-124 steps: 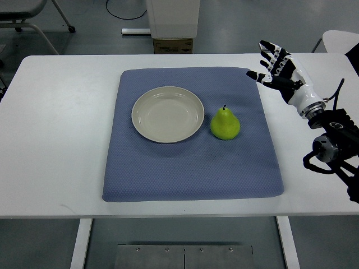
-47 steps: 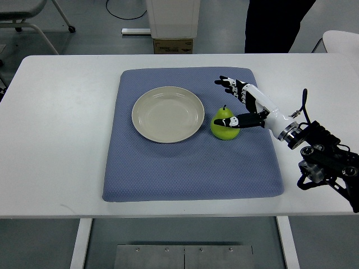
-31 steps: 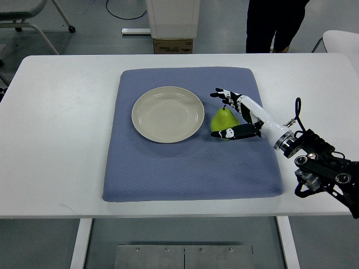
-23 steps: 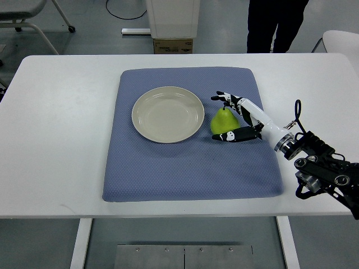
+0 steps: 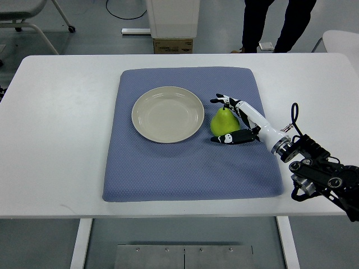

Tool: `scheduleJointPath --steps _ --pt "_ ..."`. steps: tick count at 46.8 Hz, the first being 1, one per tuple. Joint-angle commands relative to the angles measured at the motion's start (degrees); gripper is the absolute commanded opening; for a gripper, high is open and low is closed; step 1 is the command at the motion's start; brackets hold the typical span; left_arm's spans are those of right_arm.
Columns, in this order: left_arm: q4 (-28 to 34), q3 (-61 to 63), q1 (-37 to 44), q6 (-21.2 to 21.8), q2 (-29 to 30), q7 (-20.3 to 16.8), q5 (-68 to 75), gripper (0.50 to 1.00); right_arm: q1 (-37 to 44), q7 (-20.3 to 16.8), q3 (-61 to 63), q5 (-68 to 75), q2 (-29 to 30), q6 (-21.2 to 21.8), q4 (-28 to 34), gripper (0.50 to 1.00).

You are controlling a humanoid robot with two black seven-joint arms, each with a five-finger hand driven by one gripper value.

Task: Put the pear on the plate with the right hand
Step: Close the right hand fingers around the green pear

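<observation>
While the small green pear (image 5: 222,120) stands upright on the blue textured mat (image 5: 190,168), just to the right of the round cream plate (image 5: 168,114) and apart from its rim, it is flanked by the black-and-white right hand (image 5: 238,119), whose arm is seen entering from the picture's right edge. The fingers (image 5: 222,100) are spread behind the fruit and the thumb is laid along its near side, so the hand is cupped wide around the pear; whether it is touched cannot be told. The mat is laid on a white table (image 5: 61,123). A person's dark trouser legs (image 5: 275,22) are seen beyond the far edge.
</observation>
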Motion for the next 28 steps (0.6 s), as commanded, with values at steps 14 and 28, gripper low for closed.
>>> scheduleJointPath --steps 14,28 --pt "0.0 -0.1 0.0 0.0 0.0 0.0 -0.1 1.000 -0.1 0.0 -0.6 0.0 1.4 -1.7 -2.6 0.874" --pt "0.0 0.0 0.0 0.0 0.0 0.0 0.0 1.000 -0.1 0.0 -1.5 0.0 1.7 -1.7 -3.4 0.868"
